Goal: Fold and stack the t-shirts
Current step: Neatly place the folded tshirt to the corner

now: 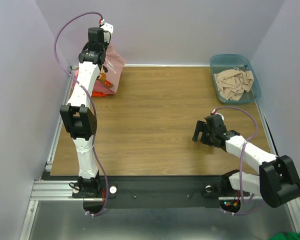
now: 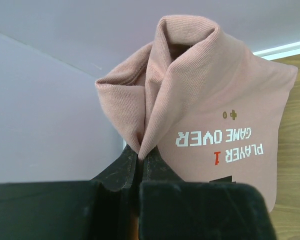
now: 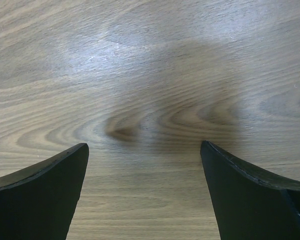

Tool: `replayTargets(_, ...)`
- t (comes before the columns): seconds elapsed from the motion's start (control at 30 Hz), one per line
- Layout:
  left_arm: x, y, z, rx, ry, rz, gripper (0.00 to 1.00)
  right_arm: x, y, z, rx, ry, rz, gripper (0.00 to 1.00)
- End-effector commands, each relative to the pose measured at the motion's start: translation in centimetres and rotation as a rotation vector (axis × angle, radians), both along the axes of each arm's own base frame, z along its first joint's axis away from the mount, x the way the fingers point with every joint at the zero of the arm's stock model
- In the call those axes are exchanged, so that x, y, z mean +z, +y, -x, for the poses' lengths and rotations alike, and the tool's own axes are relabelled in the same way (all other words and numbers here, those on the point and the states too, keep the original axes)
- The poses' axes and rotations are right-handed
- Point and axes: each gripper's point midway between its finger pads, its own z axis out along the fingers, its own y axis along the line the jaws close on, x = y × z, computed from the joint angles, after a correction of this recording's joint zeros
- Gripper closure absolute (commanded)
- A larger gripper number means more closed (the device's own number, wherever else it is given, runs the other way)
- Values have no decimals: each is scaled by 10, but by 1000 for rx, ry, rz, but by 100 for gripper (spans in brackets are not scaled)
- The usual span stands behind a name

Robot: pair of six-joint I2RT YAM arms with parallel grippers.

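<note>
The left hand (image 2: pixel 139 156) is clenched on a bunched fold of the soft dusty pink cotton t-shirt (image 2: pixel 215 90), lifted at the far-left corner of the wooden worktop (image 1: pixel 155 115). The right hand (image 3: pixel 145 150), spread wide, hovers well apart.

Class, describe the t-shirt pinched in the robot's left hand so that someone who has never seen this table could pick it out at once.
Start at the wooden table and go to its far left corner, where the left hand holds up a dusty pink t-shirt by a pinched fold. Unlike the orange-red garment lying below it, it is printed PLAYER 1 GAME OVER.
</note>
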Motion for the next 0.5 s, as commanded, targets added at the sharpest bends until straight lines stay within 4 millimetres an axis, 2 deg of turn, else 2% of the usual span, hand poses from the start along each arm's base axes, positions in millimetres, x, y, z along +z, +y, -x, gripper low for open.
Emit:
replayTargets(0.0, 51, 22, 2, 44, -146, 0, 100, 11, 1, -16, -20, -47, 6, 0)
replayTargets(0.13, 19, 39, -15, 75, -102, -22, 100, 8, 5, -16, -11, -26, -10, 0)
replayTargets(0.33, -8, 68, -33, 132, -89, -16, 100, 5, 4, -19, -23, -12, 2, 0)
replayTargets(0.4, -23, 76, -38, 149, -69, -21, 100, 4, 5, -20, -22, -8, 4, 0)
replayTargets(0.43, -27, 78, -39, 164, -67, -27, 90, 2, 6, -20, -20, 0, 4, 0)
replayTargets(0.47, -28, 81, -40, 183, -70, -34, 86, 2, 6, -21, -20, 1, 2, 0)
